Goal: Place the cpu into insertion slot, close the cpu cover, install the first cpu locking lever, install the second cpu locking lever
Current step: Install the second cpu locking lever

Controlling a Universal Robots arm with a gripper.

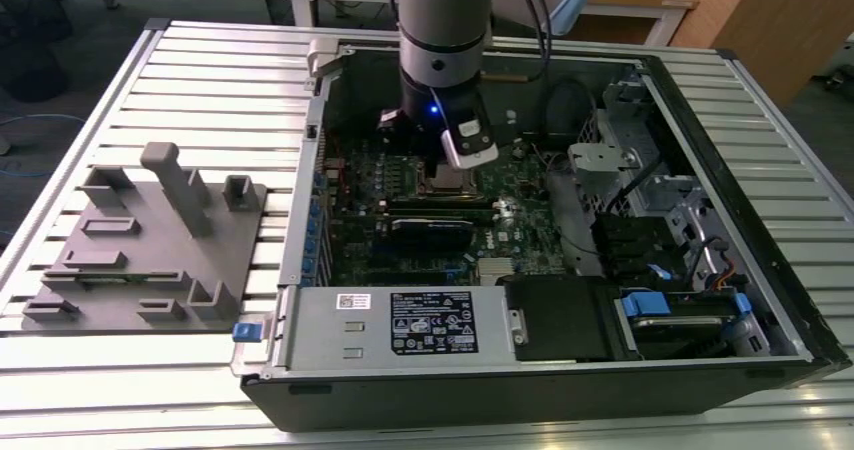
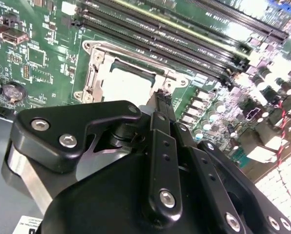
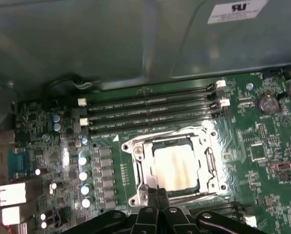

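Two fingers (image 3: 149, 194) of the end effector (image 3: 156, 194) stand pressed together with nothing visibly between them, their tips at the near edge of the slot (image 1: 445, 180), just beside the silver frame. Seated in that slot lies the cpu (image 3: 177, 168), flat and square, its pale metal top showing through the window of the cover (image 3: 143, 163), which looks folded down over it. Judging by this, the work stands at the locking levers; whether either lever is already hooked I cannot tell, as the thin wire parts blend into the frame. To do the lever step well, the tips should bear on the wire alone, push it down and sideways under its hook in one smooth sweep, and keep off the cpu top and the cover. Room is tight: the memory slots (image 3: 150, 105) run along the far side of the slot, a row of capacitors (image 3: 85, 175) stands near one flank, and the grey case wall (image 3: 87, 39) rises beyond the board. In the exterior view the arm drops straight down into the open case (image 1: 561, 390) on the worktop (image 1: 200, 80), so free travel is mostly upward, with only short sideways strokes safe at board level
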